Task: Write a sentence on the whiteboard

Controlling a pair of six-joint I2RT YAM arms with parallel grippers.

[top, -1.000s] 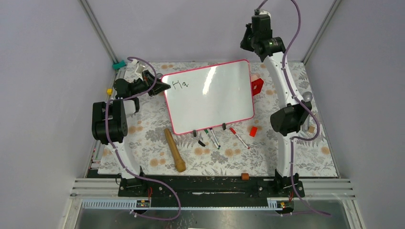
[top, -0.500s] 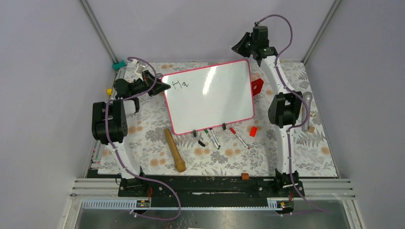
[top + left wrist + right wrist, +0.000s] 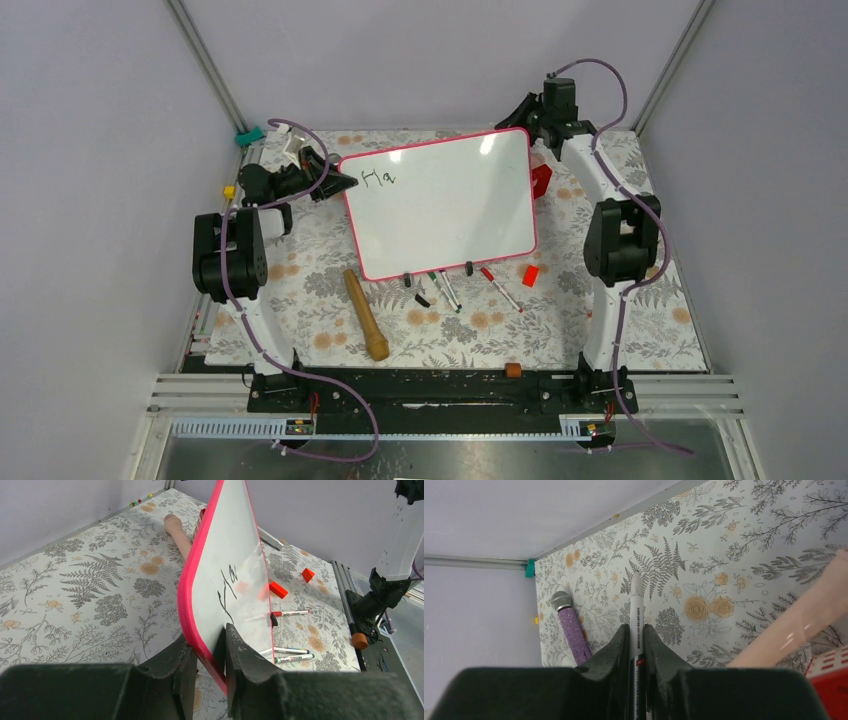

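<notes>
Top view: the whiteboard (image 3: pixel 440 205) sits on the table's (image 3: pixel 650 310) far half. The sentence (image 3: pixel 378 179) reads "Ha". Three markers (image 3: pixel 446 290) and one wooden pin (image 3: pixel 366 314) lie at its near edge.
Left wrist: the left gripper (image 3: pixel 207 647) clamps the whiteboard's frame.
Right wrist: the right gripper (image 3: pixel 636 630) is clenched on one pen (image 3: pixel 636 595). One purple microphone (image 3: pixel 573 635) lies beside it.

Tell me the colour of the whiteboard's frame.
Pink-red; the whiteboard's frame shows best in the left wrist view.

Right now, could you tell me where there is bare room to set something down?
Bare mat lies near-right, between the red block and the right arm, and between the wooden pin and the left arm. The markers below the whiteboard crowd that strip.
</notes>
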